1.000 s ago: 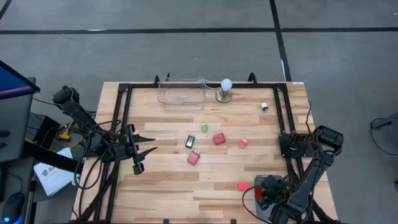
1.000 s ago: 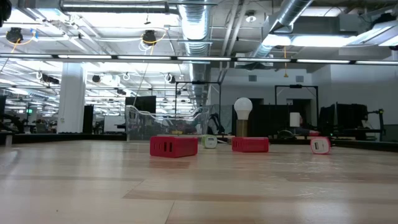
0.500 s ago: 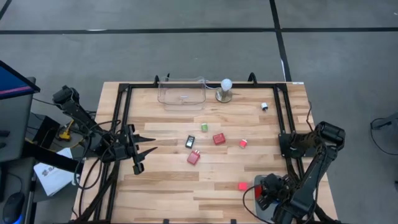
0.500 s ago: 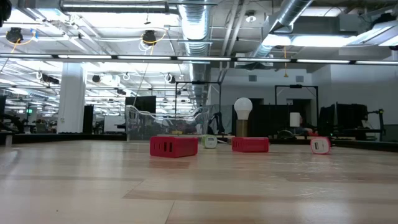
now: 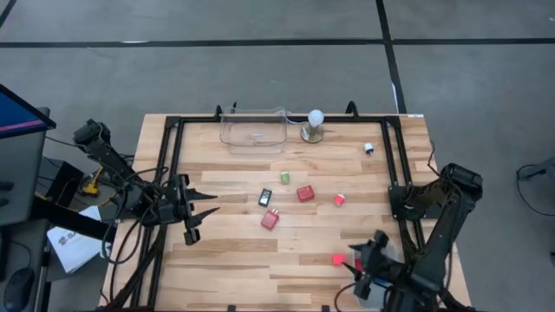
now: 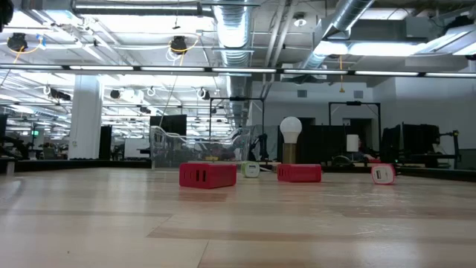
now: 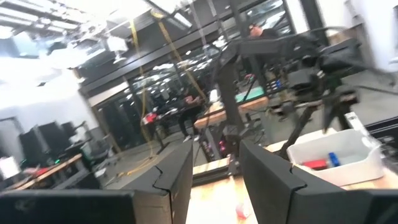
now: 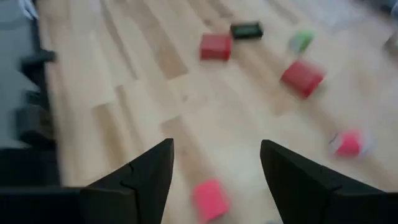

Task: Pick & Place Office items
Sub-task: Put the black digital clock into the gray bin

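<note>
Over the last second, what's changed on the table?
The right hand swung out over the table's near right corner toward the bright red block, fingers open and empty. Nothing was grasped or released. The left hand stayed partly open at the left edge, and the other blocks stayed put.

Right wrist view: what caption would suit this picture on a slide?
Open right gripper hovering over the wooden table, a pink block just ahead and more small office items scattered beyond.

Mostly reds on pale wood here

Light wooden table (image 5: 234, 260) with a black frame (image 5: 173, 156). Red blocks (image 5: 305, 193) and (image 5: 270, 219), a pinkish-red one (image 5: 338, 258), another small pinkish one (image 5: 340, 199), a green piece (image 5: 284, 178), a black-and-white one (image 5: 265, 198). Clear bin (image 5: 253, 132), white bulb (image 5: 316, 117).
</note>
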Robot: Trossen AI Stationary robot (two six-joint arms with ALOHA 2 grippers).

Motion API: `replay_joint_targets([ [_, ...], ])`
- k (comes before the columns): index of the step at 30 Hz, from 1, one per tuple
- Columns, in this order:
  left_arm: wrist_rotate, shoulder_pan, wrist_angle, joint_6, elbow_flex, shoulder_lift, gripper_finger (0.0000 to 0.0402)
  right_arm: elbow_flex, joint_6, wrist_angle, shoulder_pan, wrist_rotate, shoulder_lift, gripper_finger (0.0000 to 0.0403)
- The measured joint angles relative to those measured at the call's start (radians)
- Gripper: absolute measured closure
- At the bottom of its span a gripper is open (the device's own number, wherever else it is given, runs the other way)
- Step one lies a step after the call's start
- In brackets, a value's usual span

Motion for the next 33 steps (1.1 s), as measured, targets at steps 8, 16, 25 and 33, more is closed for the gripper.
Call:
replay_joint_targets([
  [8, 0.052, 0.030, 0.000, -0.009, 0.000, 0.000, 0.0272, 0.000, -0.458, 0.058, -0.234, 0.029, 0.000, 0.0170],
  [16, 0.034, 0.029, -0.004, -0.012, 0.000, 0.000, 0.0272, 0.000, -0.657, 0.227, -0.486, 0.043, 0.000, 0.0170],
  [25, 0.029, 0.029, -0.004, -0.008, 0.000, 0.000, 0.0272, -0.030, -0.880, 0.581, -0.792, -0.265, 0.001, 0.0170],
  [33, -0.030, 0.029, -0.005, 0.007, 0.000, 0.000, 0.0272, -0.084, -1.310, 0.879, -0.993, -0.788, 0.003, 0.0192],
])
